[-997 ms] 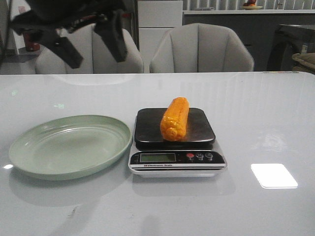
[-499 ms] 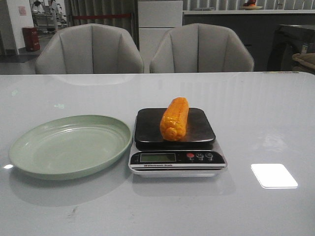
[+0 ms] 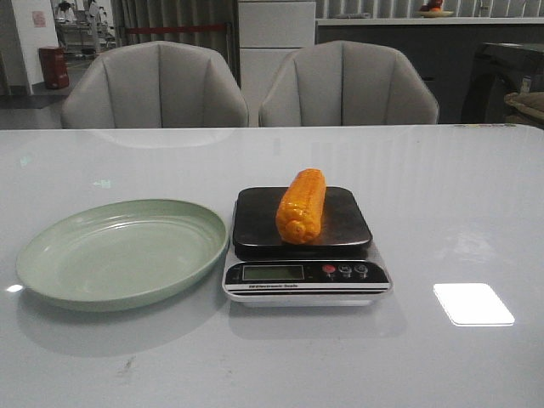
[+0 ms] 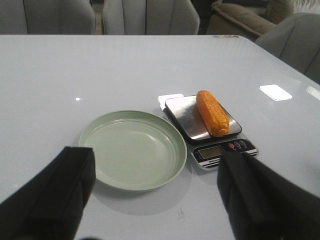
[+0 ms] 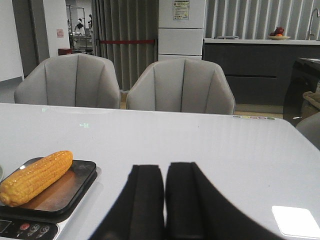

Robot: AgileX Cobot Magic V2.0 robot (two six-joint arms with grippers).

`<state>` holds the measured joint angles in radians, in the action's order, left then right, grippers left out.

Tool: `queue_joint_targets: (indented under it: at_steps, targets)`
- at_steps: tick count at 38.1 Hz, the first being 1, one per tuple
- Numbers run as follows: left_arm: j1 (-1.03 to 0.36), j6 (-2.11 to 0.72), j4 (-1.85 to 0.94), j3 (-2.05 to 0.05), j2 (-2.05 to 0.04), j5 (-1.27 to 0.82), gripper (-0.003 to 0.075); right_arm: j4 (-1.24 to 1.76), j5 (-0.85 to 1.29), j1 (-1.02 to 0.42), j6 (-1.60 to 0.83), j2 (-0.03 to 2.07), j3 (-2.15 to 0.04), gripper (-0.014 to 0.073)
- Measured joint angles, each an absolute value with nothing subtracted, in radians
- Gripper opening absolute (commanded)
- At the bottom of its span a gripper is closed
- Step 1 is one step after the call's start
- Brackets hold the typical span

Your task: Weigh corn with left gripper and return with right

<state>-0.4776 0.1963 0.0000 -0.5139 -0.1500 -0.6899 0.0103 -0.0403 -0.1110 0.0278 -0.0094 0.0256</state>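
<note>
From my front camera I see the corn [image 3: 302,206] lying lengthwise on the dark platform of a small kitchen scale [image 3: 304,246], one end toward me and the other pointing away toward two grey chairs [image 3: 155,85] behind the tabletop [image 3: 442,204]. The scale's front strip carries a small display, three round buttons and a line of print below it that is too small for me to read. Just left of the scale, nearly touching it, sits an empty pale green plate [image 3: 119,252]. Neither arm shows in this view. On the far wall a red object and a white notice appear, their writing illegible. From my left wrist camera, the left claw [image 4: 155,195] has its two black fingers [image 4: 55,195] spread wide apart, holding nothing, raised above the tabletop on the near side of the plate [image 4: 132,149] and scale [image 4: 210,125]; the corn [image 4: 212,112] rests diagonally on the platform, well apart from the fingers. From my right wrist camera, the right claw [image 5: 164,200] has its two black fingers [image 5: 145,200] pressed together with only a thin seam between them, gripping nothing, off to the side of the scale [image 5: 55,192] where the corn [image 5: 35,177] lies. A posted sheet on the white cabinet behind is unreadable.
</note>
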Motion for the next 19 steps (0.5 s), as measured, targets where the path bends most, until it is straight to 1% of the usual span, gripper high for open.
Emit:
queue_joint_targets:
  at_steps: [7,10,12,14,16,17,19]
  targets:
    - [-0.478,0.176,0.007,-0.469,0.0,-0.712,0.0549,0.01,-0.04,-0.111,0.028,-0.009,0.026,0.0186]
    - [-0.478,0.174,0.007,-0.454,0.007,-0.722,0.0499,0.01,-0.04,-0.111,0.028,-0.009,0.026,0.0186]
    - [-0.478,0.174,0.007,-0.442,0.007,-0.739,0.0417,0.01,-0.04,-0.111,0.028,-0.009,0.026,0.0186]
    - [-0.478,0.172,0.007,-0.428,0.007,-0.752,0.0309,0.01,-0.04,-0.111,0.028,-0.009,0.026,0.0186]
    - [-0.478,0.172,0.007,-0.419,0.007,-0.759,0.0153,0.01,-0.04,-0.111,0.028,-0.009,0.026,0.0186]
    - [-0.478,0.17,0.007,-0.415,0.007,-0.76,0.009,0.01,-0.04,-0.111,0.028,-0.009,0.026,0.0186]
    - [-0.478,0.167,0.007,-0.41,0.007,-0.758,0.0143,0.01,-0.04,-0.111,0.028,-0.009,0.026,0.0186]
